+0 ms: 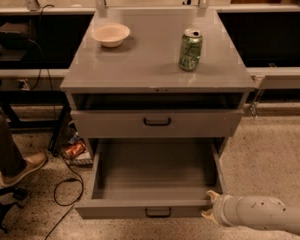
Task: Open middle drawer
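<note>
The middle drawer (155,209) is a grey metal drawer with a small black loop handle (158,212). It stands pulled far out of the cabinet (155,64), and its inside is bare. My gripper (210,205), on a white arm entering from the lower right, is at the right end of this drawer's front panel and touches it. Above, the narrower top drawer (157,123) with its own black handle sits slightly out. The lowest drawer is hidden under the open one.
A beige bowl (110,34) and a green can (190,49) stand on the cabinet top. A person's leg and brown shoe (25,166) are at the left. Black cables (65,184) lie on the speckled floor beside a chair base (5,204).
</note>
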Controlling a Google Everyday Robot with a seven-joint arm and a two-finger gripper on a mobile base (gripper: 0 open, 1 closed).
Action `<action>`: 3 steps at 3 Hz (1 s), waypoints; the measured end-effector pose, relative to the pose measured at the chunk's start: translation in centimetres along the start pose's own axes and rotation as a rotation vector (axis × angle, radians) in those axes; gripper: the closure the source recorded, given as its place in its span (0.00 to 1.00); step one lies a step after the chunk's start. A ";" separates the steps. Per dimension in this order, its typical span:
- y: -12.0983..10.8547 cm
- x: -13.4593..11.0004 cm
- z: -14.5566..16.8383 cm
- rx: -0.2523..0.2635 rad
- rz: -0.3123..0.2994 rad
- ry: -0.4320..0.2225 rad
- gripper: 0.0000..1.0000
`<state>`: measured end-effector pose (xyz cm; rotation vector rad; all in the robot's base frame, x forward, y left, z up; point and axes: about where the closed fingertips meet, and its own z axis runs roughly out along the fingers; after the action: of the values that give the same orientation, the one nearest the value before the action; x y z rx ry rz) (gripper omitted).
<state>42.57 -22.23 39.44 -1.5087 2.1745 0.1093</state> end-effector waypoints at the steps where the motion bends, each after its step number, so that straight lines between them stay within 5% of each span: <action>1: -0.2 -0.4 -0.7 0.000 0.001 0.000 1.00; 2: -0.2 -0.4 -0.7 0.000 0.001 0.000 1.00; 3: -0.2 -0.4 -0.8 0.000 0.001 0.000 0.82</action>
<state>42.56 -22.20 40.35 -1.5080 2.1749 0.1100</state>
